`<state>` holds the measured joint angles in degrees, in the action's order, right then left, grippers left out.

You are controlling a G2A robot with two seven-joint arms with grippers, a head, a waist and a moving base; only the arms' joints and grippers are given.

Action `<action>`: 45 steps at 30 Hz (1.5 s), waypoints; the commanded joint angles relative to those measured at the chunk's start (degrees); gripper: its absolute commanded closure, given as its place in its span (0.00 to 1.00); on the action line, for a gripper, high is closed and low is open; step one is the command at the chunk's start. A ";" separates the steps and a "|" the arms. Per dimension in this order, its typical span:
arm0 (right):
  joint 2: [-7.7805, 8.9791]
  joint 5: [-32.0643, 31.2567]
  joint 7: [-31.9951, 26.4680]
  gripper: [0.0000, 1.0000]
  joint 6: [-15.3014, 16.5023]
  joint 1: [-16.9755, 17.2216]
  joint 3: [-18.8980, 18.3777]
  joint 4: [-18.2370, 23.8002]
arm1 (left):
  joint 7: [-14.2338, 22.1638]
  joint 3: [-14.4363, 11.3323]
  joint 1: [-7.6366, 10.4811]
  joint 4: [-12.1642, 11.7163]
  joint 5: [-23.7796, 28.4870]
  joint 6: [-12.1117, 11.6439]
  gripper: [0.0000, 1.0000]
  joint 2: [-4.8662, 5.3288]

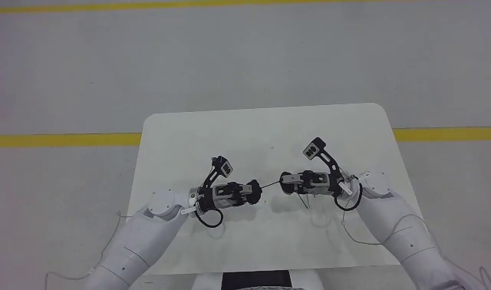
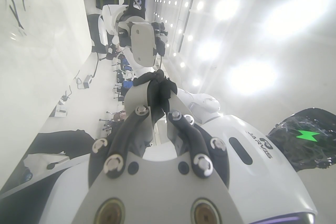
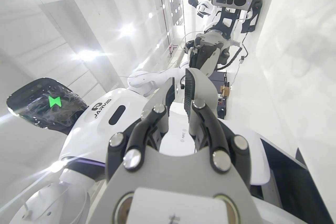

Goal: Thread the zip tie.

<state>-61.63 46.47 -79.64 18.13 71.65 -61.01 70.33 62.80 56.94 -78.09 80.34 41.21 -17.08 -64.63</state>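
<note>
Left jaws are clamped tight on one end of the black zip tie [image 1: 271, 184], which runs straight across the short gap to the right jaws. Those are narrowed to a slit on its other end, both above the white counter [image 1: 230, 136].

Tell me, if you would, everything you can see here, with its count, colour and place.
zip tie: one, black, held in the air above the table, spanning between the two end effectors.
thin strands: a few, black, lying on the table below the right arm; too thin to tell whether they are spare ties.
table: one, white, in front of the robot.
floor stripes: two, yellow, on the grey floor beyond and beside the table.
left end effector: one, grey and black, shut on one end of the zip tie.
right end effector: one, grey and black, facing it at the tie's other end.
</note>
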 commanded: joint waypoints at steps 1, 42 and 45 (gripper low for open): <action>0.04 0.06 0.00 0.91 0.10 -0.01 0.05 -0.16 | 0.00 0.00 0.00 0.00 0.00 0.00 1.00 0.00; -0.20 -3.35 0.00 1.00 1.35 2.73 -4.64 1.56 | -4.50 -3.10 0.66 2.11 -1.88 1.32 0.00 -0.30; -0.46 -3.63 0.00 1.00 1.35 2.80 -4.52 1.51 | -5.12 -4.27 1.35 1.65 -1.65 1.09 0.00 -0.64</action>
<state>-62.01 42.90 -79.64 19.48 74.42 -65.64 71.87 57.88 53.12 -76.99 82.16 39.41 -15.87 -65.15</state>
